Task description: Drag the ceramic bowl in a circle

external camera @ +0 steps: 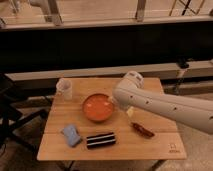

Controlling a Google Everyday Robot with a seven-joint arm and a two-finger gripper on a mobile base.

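Note:
The ceramic bowl (97, 107) is round, shallow and glossy orange-red, and it sits near the middle of the wooden table (155, 147). My white arm reaches in from the right, with its bent joint above the table's far right part. The gripper (116, 103) is at the bowl's right rim, largely hidden behind the arm's own bulk. I cannot tell whether it touches the rim.
A clear plastic cup (65, 89) stands at the far left of the table. A blue sponge (71, 135) and a black striped packet (100, 140) lie near the front edge. A red-brown item (142, 130) lies right of the bowl. A black chair (12, 117) stands to the left.

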